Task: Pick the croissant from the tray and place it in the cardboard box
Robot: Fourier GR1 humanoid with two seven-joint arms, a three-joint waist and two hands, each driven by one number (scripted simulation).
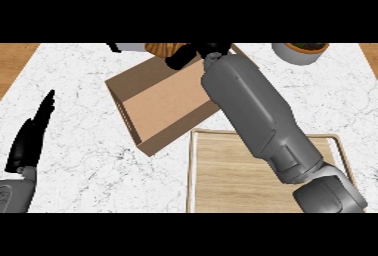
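Your right hand (193, 53) was cut off by the far edge, its black fingers apparently curled round the ridged golden-brown croissant (164, 48), over the far corner of the open brown cardboard box (159, 102). The pale wooden tray (229, 170) lay nearer. Your left hand (33, 135) rested at left, fingers straight.
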